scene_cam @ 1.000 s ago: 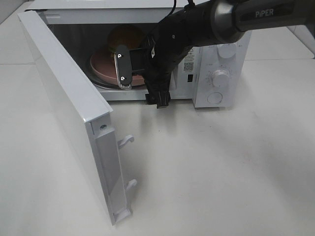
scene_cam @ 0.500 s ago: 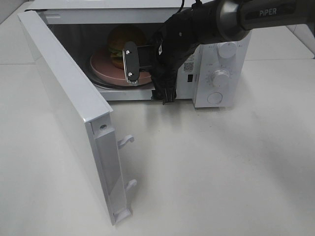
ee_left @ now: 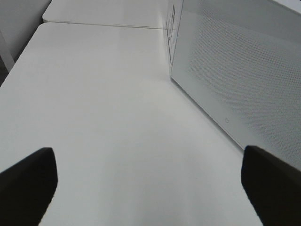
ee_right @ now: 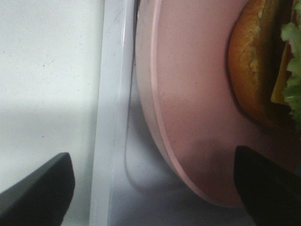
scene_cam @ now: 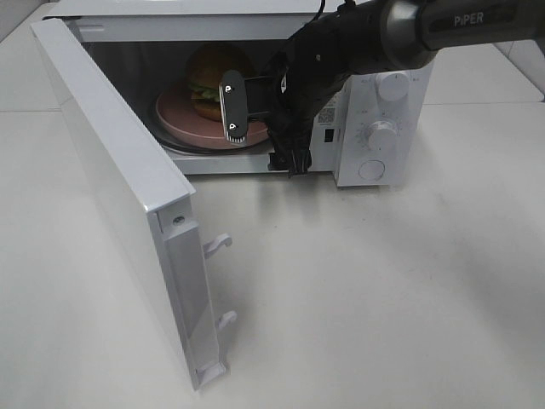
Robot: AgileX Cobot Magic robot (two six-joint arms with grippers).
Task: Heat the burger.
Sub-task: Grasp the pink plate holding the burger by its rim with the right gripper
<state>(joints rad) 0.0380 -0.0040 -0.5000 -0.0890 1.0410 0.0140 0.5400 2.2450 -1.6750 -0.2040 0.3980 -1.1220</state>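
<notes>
The burger sits on a pink plate inside the white microwave, whose door stands wide open to the left. My right gripper hovers at the oven's opening just in front of the plate, open, with one pale finger pad facing the camera. In the right wrist view the plate's rim and the burger's bun lie ahead of the open right gripper, whose fingers touch neither. My left gripper is open over bare table beside the door's outer face.
The open door juts toward the front left, with its latch hooks sticking out at its free edge. The microwave's control knobs are on its right side. White tabletop spreads in front and to the right.
My right gripper has drawn back to the right and slightly upward from the plate. More of the burger now shows behind it. The plate and burger stay put.
</notes>
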